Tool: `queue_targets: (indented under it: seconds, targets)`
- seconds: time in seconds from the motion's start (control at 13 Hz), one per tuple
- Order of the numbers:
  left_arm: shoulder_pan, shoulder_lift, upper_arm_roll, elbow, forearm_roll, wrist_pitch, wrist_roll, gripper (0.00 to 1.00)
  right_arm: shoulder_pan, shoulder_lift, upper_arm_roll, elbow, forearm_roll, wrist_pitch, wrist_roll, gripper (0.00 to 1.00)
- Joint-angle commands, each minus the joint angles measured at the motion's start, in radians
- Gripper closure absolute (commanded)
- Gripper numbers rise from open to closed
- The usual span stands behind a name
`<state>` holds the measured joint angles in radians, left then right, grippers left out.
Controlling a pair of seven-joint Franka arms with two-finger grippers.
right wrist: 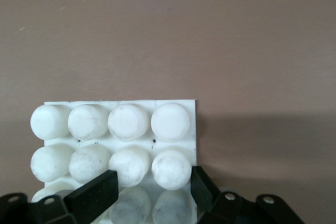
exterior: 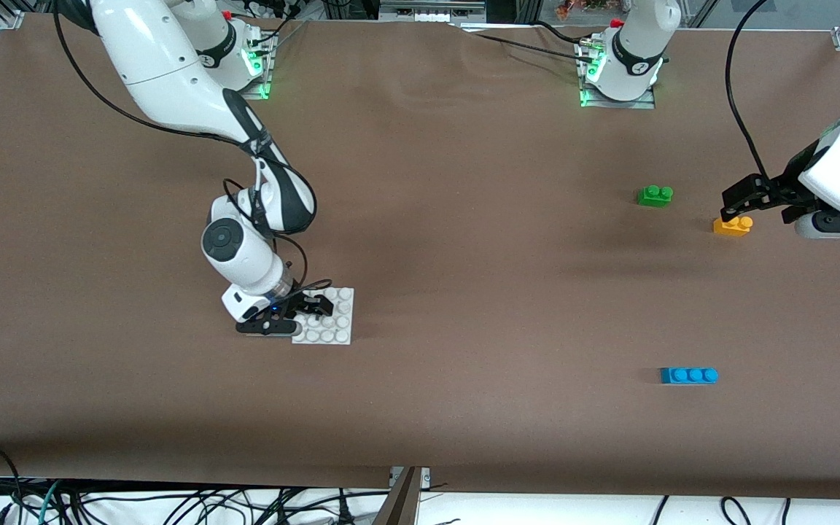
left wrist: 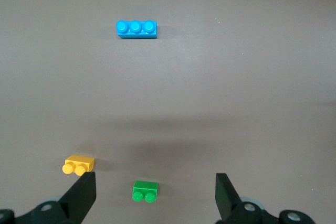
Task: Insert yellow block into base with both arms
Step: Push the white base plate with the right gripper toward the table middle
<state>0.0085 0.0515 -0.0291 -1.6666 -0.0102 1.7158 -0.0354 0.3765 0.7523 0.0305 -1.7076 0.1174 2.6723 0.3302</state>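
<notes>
Left pincer [exterior: 735,206] hangs open high over the yellow block [exterior: 732,226]; right pincer [exterior: 308,309] grips the base [exterior: 336,326] w/ fingers closed on it.

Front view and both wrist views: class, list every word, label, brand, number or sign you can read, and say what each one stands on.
No readable text in any view.
Small dark round marks on the collars at the two arm bases: too small to read.
The base, yellow block, green brick and blue brick: plain, no lettering.
The right gripper at the base and the left gripper over the yellow block: no labels visible.
</notes>
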Motion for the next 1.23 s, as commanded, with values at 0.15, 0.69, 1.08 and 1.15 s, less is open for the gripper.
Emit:
queue_targets:
  seconds: [0.15, 0.69, 1.08, 1.15]
  targets:
    - [-0.008, 0.018, 0.003, 0.038, -0.004, -0.025, -0.014, 0.00, 0.119, 0.136, 0.008, 0.103, 0.021, 0.018, 0.098, 0.35]
    - [-0.008, 0.018, 0.003, 0.038, -0.004, -0.025, -0.014, 0.00, 0.214, 0.147, 0.006, 0.164, 0.019, 0.012, 0.182, 0.35]
    - [-0.007, 0.018, 0.005, 0.038, -0.004, -0.025, -0.014, 0.00, 0.301, 0.191, -0.004, 0.242, 0.016, 0.009, 0.252, 0.35]
    - [-0.007, 0.018, 0.003, 0.038, -0.004, -0.025, -0.014, 0.00, 0.323, 0.205, -0.007, 0.265, 0.018, 0.009, 0.271, 0.35]
